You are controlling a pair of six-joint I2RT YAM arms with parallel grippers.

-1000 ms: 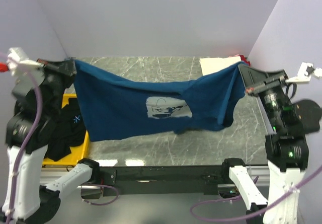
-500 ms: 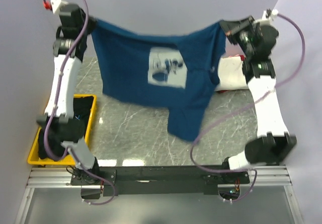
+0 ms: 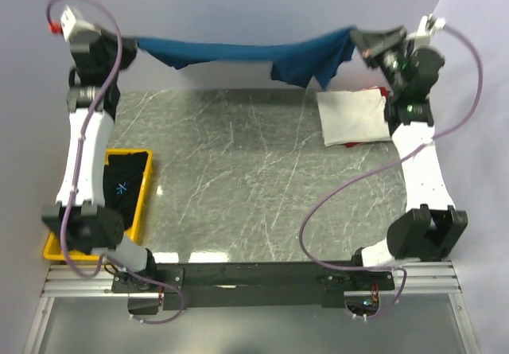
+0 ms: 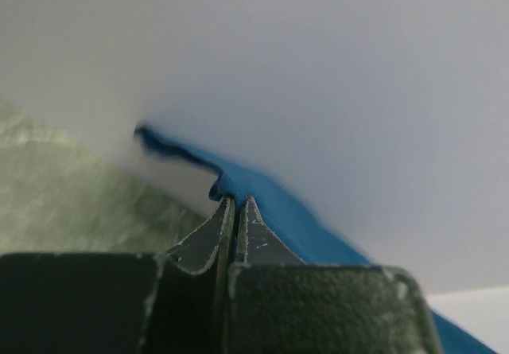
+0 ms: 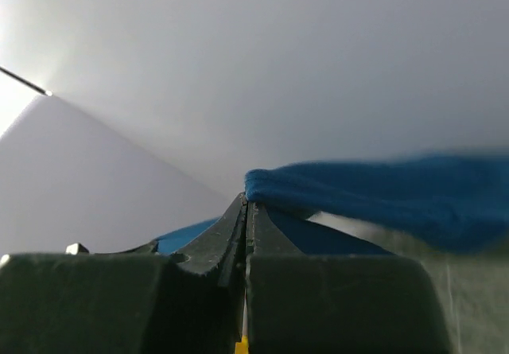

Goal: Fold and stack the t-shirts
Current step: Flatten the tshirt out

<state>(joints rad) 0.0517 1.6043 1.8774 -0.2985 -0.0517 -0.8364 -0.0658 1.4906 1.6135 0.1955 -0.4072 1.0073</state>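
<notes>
- Top external view first: the navy-blue soft cloth t-shirt point(image 3: 238, 52) is strung up in the air like a washing line along the far edge of the grey marble-patterned table point(image 3: 238, 179), right up by the pale back wall point(image 3: 238, 4). None of it seems to touch the tabletop.
- The left gripper point(image 3: 131, 42) has one end and the right gripper point(image 3: 359, 36) has the other. Both arms are reached way out and up, well apart. I reckon that's the point: pull the cloth taut sideways so it hangs flat rather than bunched.
- It's not fully flat though. The middle sags a bit and a clump of cloth dangles near the right end. Could be a sleeve or a folded-over bit, can't tell which.
- Left wrist view: jaws pinched nearly together with a thin edge of blue cloth caught at the tips.
- Right wrist view: same deal, fingers closed tight on a rolled blue hem. So both have a narrow clamp on the shirt.
- A white folded cloth t-shirt point(image 3: 354, 117) lies at the far right of the table, under the right gripper. Looks like the start of the stack. There's a sliver of red at its far edge, too small to say what.
- The black t-shirts point(image 3: 123, 183) are heaped in the yellow plastic tray point(image 3: 145, 199) on the table's left side, not folded yet.
- My guess at the step: spreading the blue one so it can be laid on the table for folding. With that heap waiting, it's early days.
</notes>
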